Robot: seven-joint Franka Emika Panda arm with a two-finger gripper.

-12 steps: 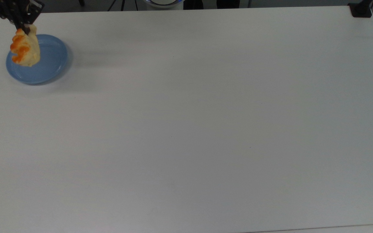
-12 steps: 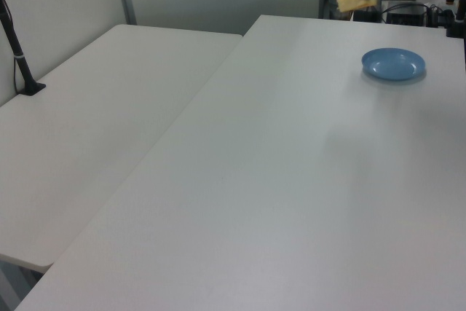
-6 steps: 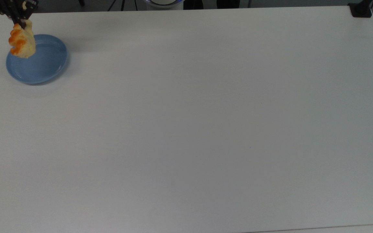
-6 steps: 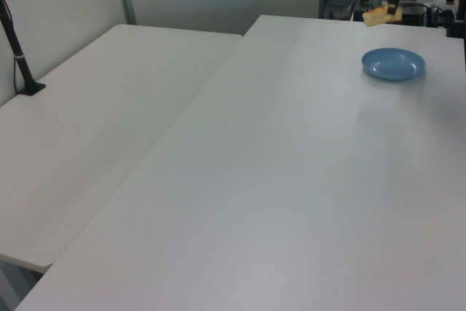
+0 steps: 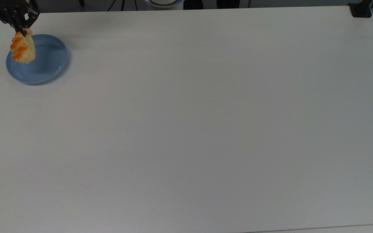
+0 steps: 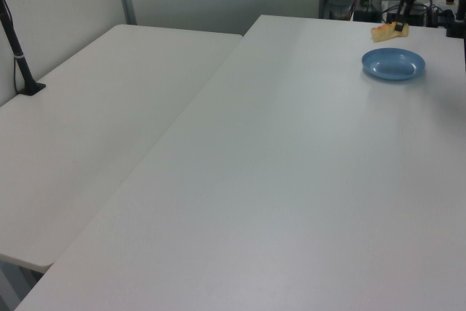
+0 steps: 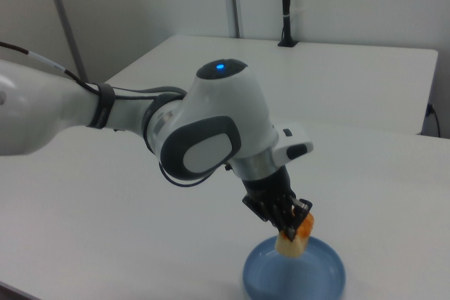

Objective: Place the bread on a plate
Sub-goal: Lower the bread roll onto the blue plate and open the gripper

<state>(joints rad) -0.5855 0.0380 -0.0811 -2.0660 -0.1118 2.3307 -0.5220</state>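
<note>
While the bread (image 5: 22, 50) hangs pinched by one end between my fingers (image 5: 22, 31), my gripper (image 7: 290, 226) holds it over the plate (image 5: 49, 63), the light-blue dish that waits at a far corner of the white table (image 5: 186, 129). My fingers are closed narrowly on one end of the loaf, and the rest of it reaches sideways from them, long axis roughly level over the plate rather than pointing steeply down. In the right view the loaf's free end points off to the side of my fingertips, held above the plate. In the top view the bread lies below my fingers over the plate's left portion, with most of the open blue floor spreading away to the top view's right of my grasp. In the left view the bread appears above and just behind the plate, apart from it. By my judgement the carry is nearly over and what remains is the set-down: the plate's centre lies slightly to one side of my fingers, so a small shift that way and a short descent should set the loaf down inside the rim; released too near the edge, it could roll onto the table.
</note>
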